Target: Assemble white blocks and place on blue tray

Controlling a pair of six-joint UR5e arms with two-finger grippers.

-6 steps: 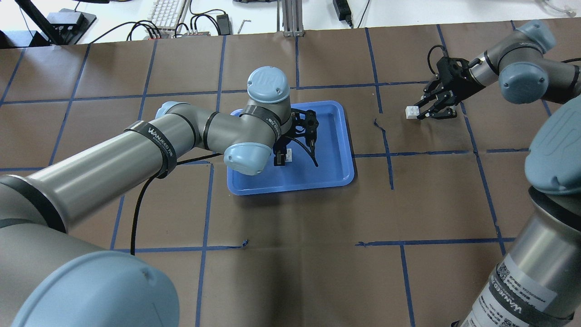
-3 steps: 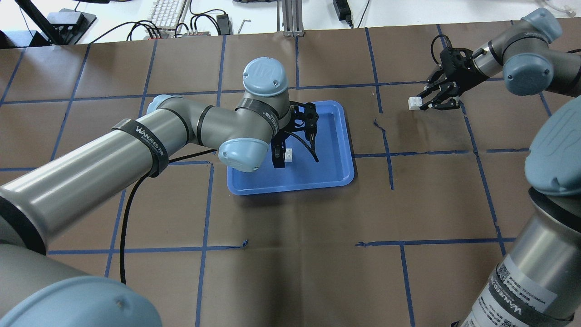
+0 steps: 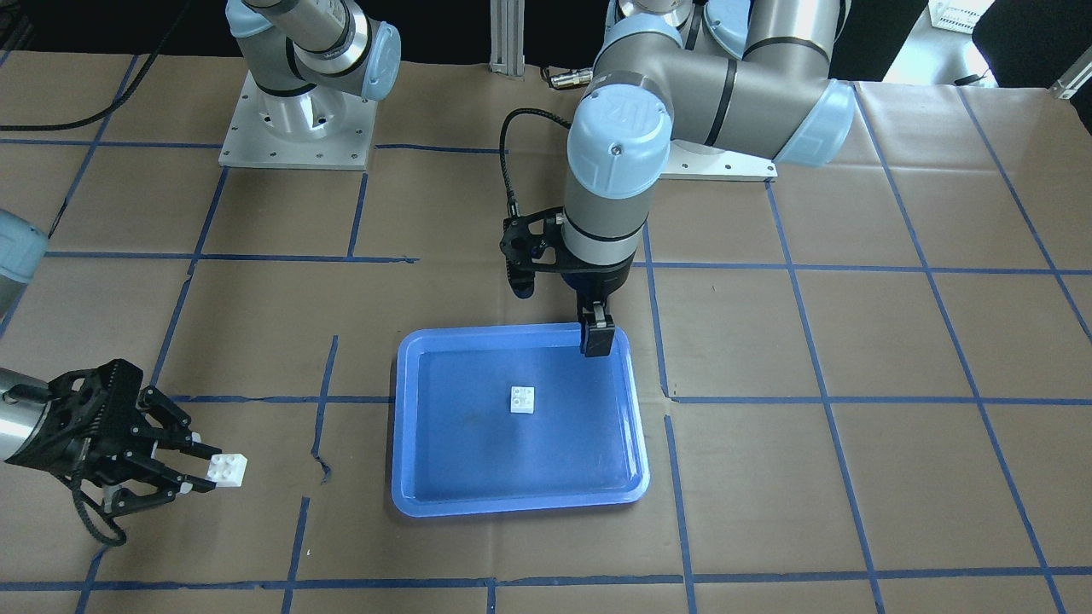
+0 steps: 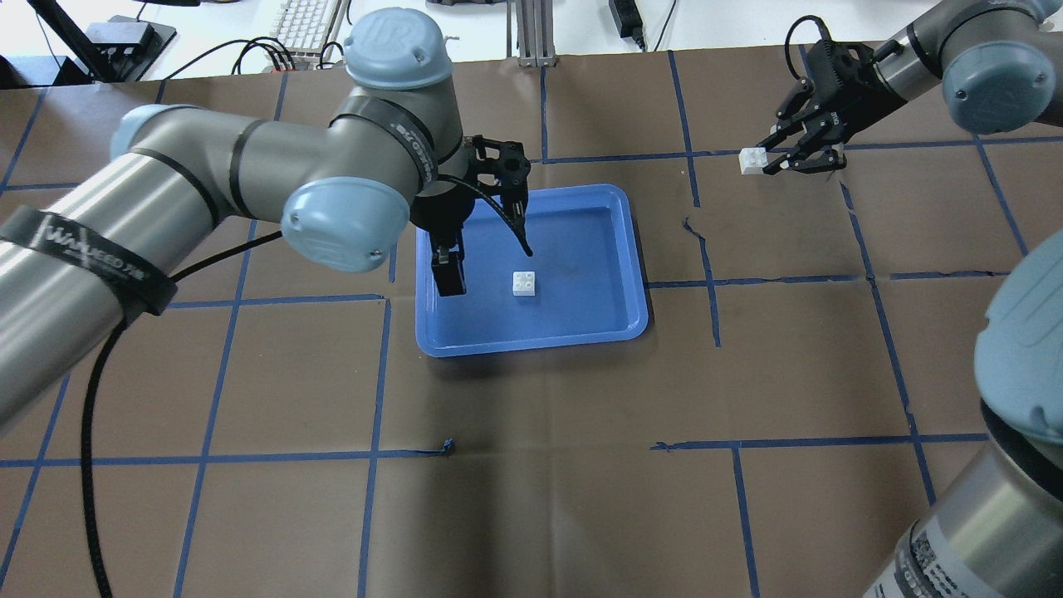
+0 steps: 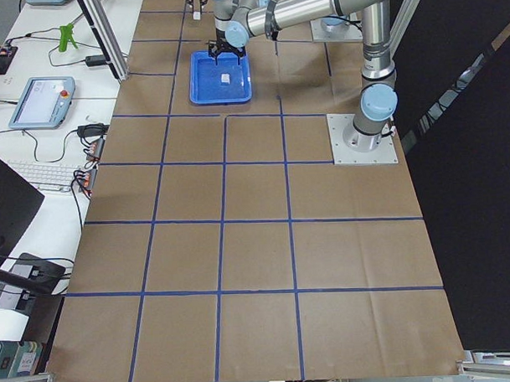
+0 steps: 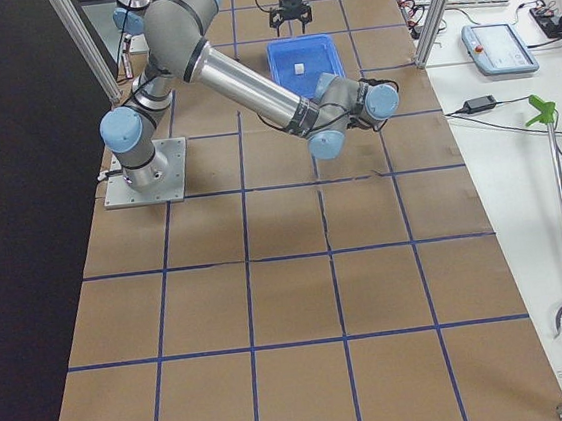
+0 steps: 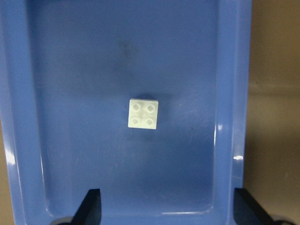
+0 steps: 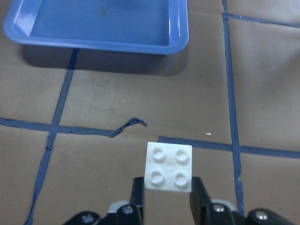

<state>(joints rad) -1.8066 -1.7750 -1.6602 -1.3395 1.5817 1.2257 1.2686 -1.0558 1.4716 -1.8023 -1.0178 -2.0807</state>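
One white block [image 4: 524, 284] lies studs-up near the middle of the blue tray [image 4: 638, 249], touching nothing else. The left gripper [image 7: 168, 208] hangs over the tray's left end with its fingers spread wide and empty. Well away, above the brown table [image 4: 540, 415], the right gripper [image 3: 198, 471] is clamped on the other block [image 3: 228, 469].

That held block worries me. It sticks out past the fingertips, pinched only along its rear edge, so a push down onto the studs could tip it or squeeze it out. The block on the tray sits loose on a glossy floor, and an off-centre press would probably make it skate sideways instead of clicking together. The left arm also crowds the tray, so the right arm coming across risks a knock unless the left one clears off.

From the wrist view I cannot see how deep the grip on the held block goes. Its height above the table is unclear too. Both side views show the blocks too small to judge anything.
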